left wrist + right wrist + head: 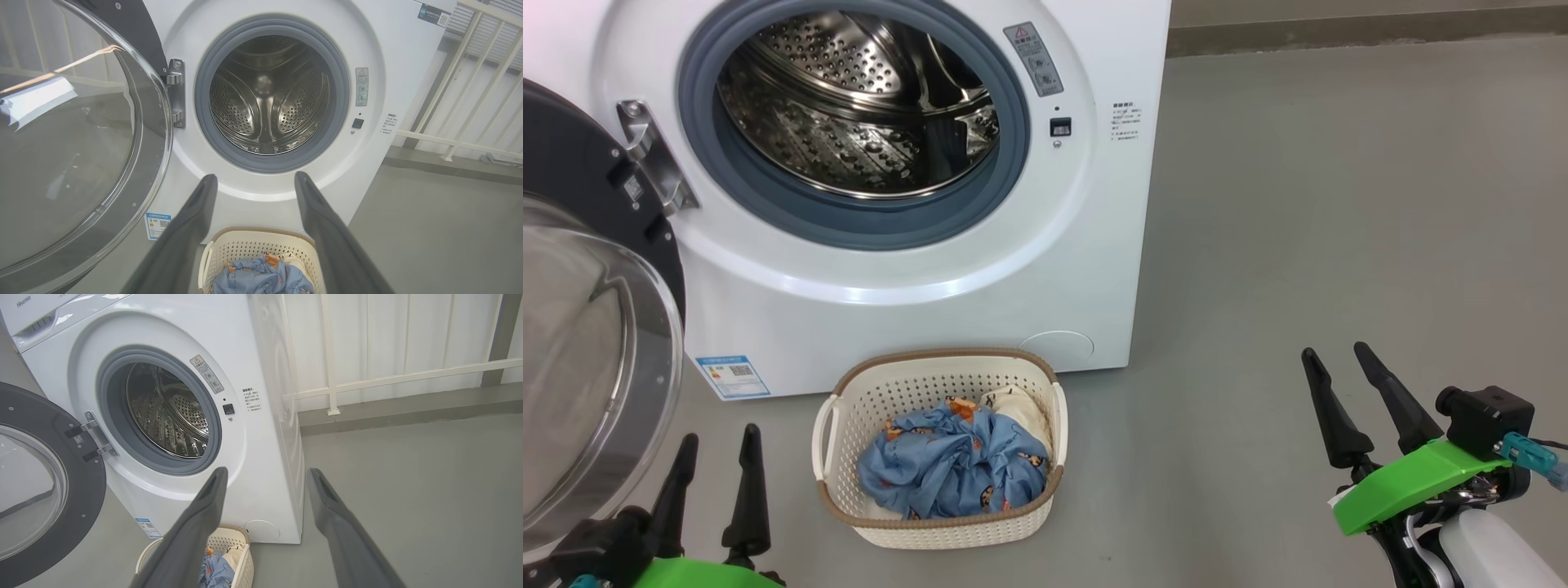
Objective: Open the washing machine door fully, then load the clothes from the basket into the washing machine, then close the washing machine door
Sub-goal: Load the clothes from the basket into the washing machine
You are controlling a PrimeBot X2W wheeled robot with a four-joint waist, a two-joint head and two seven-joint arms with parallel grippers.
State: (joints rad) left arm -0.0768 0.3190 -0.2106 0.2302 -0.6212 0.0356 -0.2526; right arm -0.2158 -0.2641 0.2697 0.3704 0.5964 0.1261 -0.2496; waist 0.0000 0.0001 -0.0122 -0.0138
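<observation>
Home laundry area, probably a utility balcony. White front-load washing machine (1013, 269) stands straight on a bare grey concrete floor (1339, 204). White metal railing (408, 377) backed by pale panels (388, 335) runs along the floor's edge beside it. Small plastic basket (947, 531) of printed clothes (947, 469) sits on the floor just in front of the machine.

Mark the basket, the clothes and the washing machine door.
basket (956, 535), head view, front perforated wall.
clothes (947, 469), head view, middle of the blue fabric.
washing machine door (592, 343), head view, clear glass window.
</observation>
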